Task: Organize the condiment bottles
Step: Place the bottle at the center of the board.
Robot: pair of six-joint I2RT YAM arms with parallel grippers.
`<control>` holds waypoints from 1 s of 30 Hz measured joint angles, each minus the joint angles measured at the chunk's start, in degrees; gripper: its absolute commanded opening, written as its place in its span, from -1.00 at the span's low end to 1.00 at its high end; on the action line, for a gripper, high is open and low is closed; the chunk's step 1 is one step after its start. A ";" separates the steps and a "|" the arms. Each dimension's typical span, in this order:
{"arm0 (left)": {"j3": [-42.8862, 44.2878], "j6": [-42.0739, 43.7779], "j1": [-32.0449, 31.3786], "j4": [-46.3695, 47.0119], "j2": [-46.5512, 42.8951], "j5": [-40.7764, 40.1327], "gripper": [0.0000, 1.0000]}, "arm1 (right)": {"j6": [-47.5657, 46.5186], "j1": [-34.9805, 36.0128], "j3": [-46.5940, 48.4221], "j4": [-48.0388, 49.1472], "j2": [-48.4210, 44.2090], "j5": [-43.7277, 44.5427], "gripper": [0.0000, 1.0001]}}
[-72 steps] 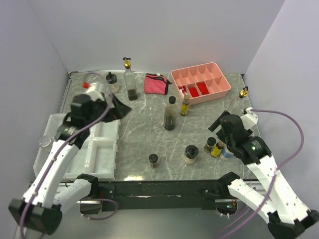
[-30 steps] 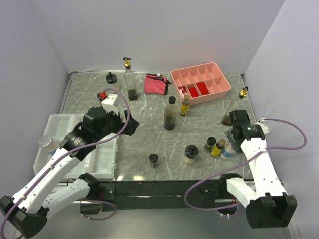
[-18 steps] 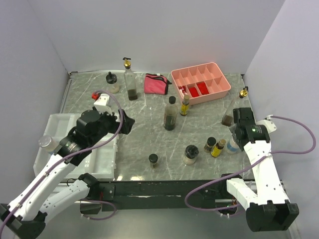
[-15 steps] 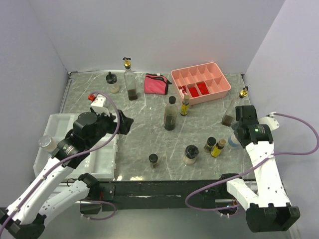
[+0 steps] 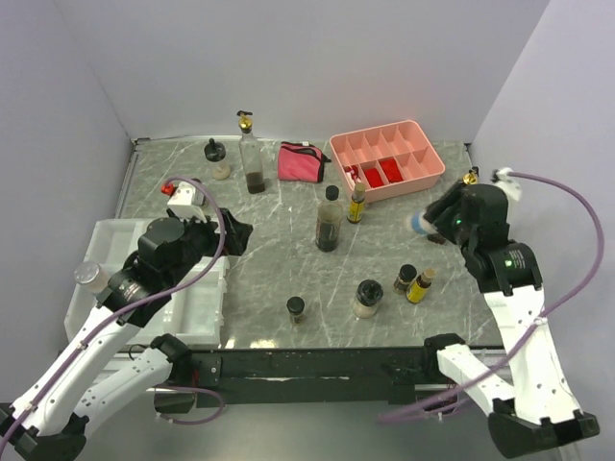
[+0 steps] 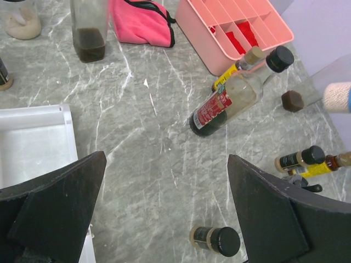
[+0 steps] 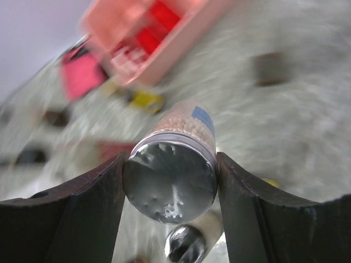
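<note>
Small black-lidded jar (image 5: 296, 308) at the front of the marble surface (image 5: 279, 259), left pincer (image 6: 164, 203) spread wide above the marble, right pincer (image 7: 170, 186) pinching a silver-lidded jar (image 7: 184, 129) off the surface, tall dark bottle (image 5: 329, 221) upright mid-surface, gold-topped bottle (image 5: 251, 158) at the back.

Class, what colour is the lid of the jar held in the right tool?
The jar lid is shiny silver; best in right wrist view.

Pink tray (image 5: 423, 180); silver-lidded jar (image 7: 171, 181)
</note>
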 measured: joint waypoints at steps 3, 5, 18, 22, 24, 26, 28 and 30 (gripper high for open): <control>0.02 -0.66 0.00 0.04 -0.55 -0.52 0.99 | -3.30 8.24 1.27 1.46 0.02 -2.45 -1.00; 0.02 -1.36 0.00 0.26 -1.53 -1.18 0.99 | -4.85 14.43 3.19 1.55 1.79 -3.43 -1.00; -3.69 0.28 0.00 3.39 -12.74 0.04 0.99 | -5.90 41.81 4.63 2.19 15.74 -2.01 -0.88; -4.26 0.50 0.00 3.78 -16.26 -2.49 0.99 | -6.54 44.09 4.66 6.23 20.74 -3.85 -0.88; -4.48 0.52 0.00 3.91 -17.86 -4.26 0.99 | -7.13 44.30 4.66 8.52 22.58 -4.72 -0.87; -4.76 0.52 0.00 4.04 -19.30 -5.97 0.99 | -7.72 44.54 4.72 11.17 24.81 -5.44 -0.85; -5.07 0.52 0.00 4.24 -20.24 -7.30 0.99 | -8.52 44.89 4.96 13.60 27.61 -6.01 -0.84; -5.18 0.52 0.00 4.24 -20.37 -7.96 0.99 | -9.31 45.29 5.73 15.06 30.82 -6.21 -0.81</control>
